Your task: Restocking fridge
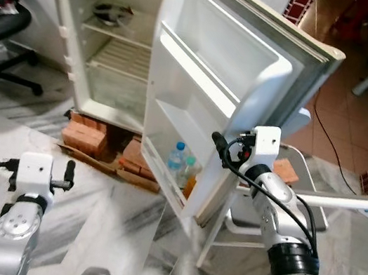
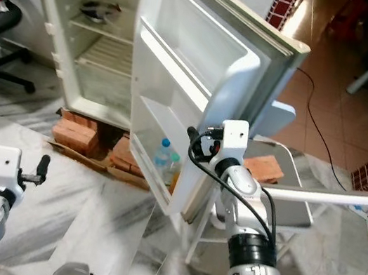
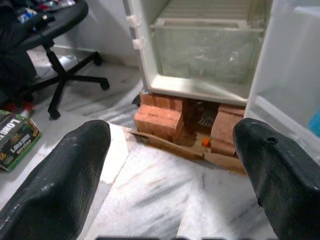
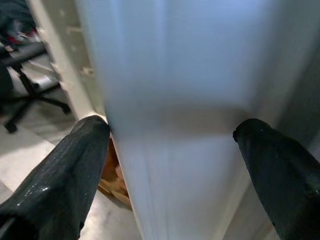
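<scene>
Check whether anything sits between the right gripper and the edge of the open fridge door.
Nothing visible does. The right gripper is open, its black fingers straddling the free edge of the white fridge door, with no object in between.

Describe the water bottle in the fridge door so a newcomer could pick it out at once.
Start at the open white fridge door swung towards the robot, and drop to its lowest shelf. The water bottle stands upright there: clear plastic with a blue cap, taller than the orange-filled bottle beside it, which stands nearer the door's outer edge.
</scene>
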Robot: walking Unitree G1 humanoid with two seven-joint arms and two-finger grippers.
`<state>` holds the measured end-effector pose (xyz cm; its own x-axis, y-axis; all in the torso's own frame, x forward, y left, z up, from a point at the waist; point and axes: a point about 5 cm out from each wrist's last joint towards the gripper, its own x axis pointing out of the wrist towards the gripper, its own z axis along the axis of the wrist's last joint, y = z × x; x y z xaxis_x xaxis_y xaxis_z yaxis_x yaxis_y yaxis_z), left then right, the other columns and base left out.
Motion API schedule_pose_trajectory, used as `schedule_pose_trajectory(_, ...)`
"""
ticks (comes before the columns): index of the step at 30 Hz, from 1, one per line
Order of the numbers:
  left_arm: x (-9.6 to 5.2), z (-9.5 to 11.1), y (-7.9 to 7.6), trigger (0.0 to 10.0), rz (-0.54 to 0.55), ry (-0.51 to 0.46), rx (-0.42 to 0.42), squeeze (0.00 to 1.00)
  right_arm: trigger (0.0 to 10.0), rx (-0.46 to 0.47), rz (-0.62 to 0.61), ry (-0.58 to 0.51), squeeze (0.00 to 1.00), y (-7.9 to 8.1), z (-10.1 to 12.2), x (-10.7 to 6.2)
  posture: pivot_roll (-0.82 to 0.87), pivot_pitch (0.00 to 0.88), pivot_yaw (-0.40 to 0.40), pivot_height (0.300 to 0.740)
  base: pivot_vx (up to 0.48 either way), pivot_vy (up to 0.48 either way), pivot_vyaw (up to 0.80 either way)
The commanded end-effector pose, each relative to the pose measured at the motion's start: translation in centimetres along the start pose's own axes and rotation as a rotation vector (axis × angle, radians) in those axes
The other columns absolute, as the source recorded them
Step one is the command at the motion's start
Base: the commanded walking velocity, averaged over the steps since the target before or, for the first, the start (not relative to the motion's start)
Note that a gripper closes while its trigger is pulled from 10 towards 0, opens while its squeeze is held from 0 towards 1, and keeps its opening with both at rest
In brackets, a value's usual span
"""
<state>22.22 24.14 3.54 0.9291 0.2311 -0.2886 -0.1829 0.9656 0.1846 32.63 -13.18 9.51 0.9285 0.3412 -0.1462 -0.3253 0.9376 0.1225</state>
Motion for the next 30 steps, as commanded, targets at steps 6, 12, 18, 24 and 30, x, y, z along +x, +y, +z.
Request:
schedule_pose_trajectory(6,-0.4,-0.5,-0.2,10.0,-0.002,0.022,0.009,0.0,10.0,0.068,0.0,-0.038,0.0,-0.2,-0.6,-2.9,0.19,0.025,-0.064,0.74,0.0,-0.41,0.0)
schedule_pose_trajectory(12,-0.4,-0.4,-0.1,10.0,0.018,0.015,-0.017,0.0,10.0,0.057,0.062,0.036,0.0,0.5,-2.3,-5.0,0.18,0.029,-0.057,0.74,0.0,0.0,0.0)
schedule_pose_trajectory(18,-0.4,0.5,0.3,10.0,0.036,-0.003,-0.01,0.0,10.0,0.03,0.046,0.005,0.0,0.3,-1.5,-4.5,0.18,0.043,-0.045,0.74,0.0,0.0,0.0)
schedule_pose_trajectory(24,-1.0,1.7,2.5,10.0,-0.008,-0.079,0.057,0.0,10.0,-0.019,0.076,-0.038,0.0,0.7,0.9,-3.8,0.19,0.075,-0.051,0.74,0.0,0.0,0.0)
schedule_pose_trajectory(30,-0.6,3.1,1.2,10.0,-0.018,-0.161,0.046,0.0,10.0,0.015,0.049,-0.105,0.0,2.4,1.6,-3.1,0.18,0.041,-0.081,0.74,0.0,0.0,0.2)
